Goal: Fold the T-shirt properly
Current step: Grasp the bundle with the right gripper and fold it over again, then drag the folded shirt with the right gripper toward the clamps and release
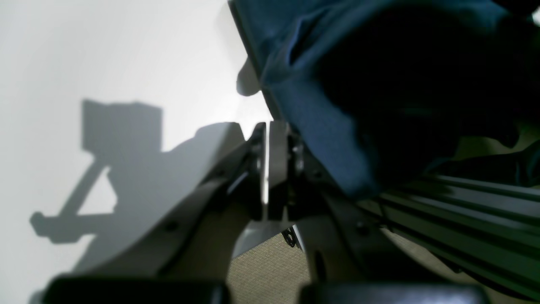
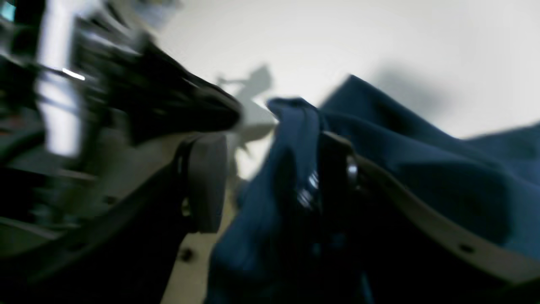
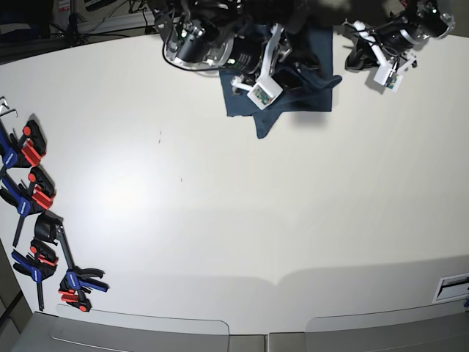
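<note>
The dark navy-teal T-shirt (image 3: 311, 92) lies bunched at the far edge of the white table (image 3: 220, 205). My right gripper (image 2: 270, 169) is open. Its left pad (image 2: 206, 181) is bare, and the shirt (image 2: 422, 169) is draped around its right finger and into the gap. In the base view this gripper (image 3: 299, 73) is over the shirt. My left gripper (image 1: 268, 126) is shut, with a thin bright slit between the fingers and no cloth in it. A fold of the shirt (image 1: 312, 114) hangs against its right finger. In the base view the left gripper (image 3: 353, 56) is at the shirt's right edge.
Several blue and red clamps (image 3: 33, 198) lie along the table's left edge, with one more (image 3: 77, 284) near the front left corner. An aluminium rail (image 1: 464, 211) runs under the shirt in the left wrist view. A white label (image 3: 451, 286) sits at the front right.
</note>
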Robot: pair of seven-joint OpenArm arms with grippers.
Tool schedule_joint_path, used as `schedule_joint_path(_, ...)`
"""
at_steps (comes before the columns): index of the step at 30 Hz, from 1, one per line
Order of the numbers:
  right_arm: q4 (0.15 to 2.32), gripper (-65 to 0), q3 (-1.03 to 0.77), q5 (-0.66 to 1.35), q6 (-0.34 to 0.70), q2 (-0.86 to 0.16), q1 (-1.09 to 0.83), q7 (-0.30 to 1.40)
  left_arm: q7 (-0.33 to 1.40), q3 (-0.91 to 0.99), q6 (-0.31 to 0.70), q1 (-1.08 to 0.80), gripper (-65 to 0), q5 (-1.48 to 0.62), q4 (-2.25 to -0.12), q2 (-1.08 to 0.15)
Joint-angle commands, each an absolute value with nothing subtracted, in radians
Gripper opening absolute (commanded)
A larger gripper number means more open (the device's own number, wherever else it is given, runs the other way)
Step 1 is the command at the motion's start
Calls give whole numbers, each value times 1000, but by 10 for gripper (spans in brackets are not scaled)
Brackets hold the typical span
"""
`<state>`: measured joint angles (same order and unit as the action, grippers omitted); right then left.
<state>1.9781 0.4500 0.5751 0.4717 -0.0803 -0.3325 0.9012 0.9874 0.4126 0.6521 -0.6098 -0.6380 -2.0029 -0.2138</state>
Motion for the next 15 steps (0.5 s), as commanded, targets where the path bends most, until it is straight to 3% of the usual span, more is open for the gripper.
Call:
schedule_joint_path(1,1995,-334,452,624,510,-75,-327,879,964,417,654,-615,-650,-655,-2021,-222)
schedule_joint_path(7,1995,-334,452,782,656,-75,-327,914,964,417,654,-615,-650,-655,-2021,-222)
schedule_joint_path(13,1995,-343,452,648,660,-75,-260,915,964,417,654,-615,-650,-655,-2021,-223)
schedule_joint_path(14,1995,-387,452,616,665,-75,-243,929,964,417,654,-615,-650,-655,-2021,-222)
schedule_joint_path(15,1995,-475,452,594,690,-75,-225,968,964,417,654,-615,-650,-655,-2021,-223)
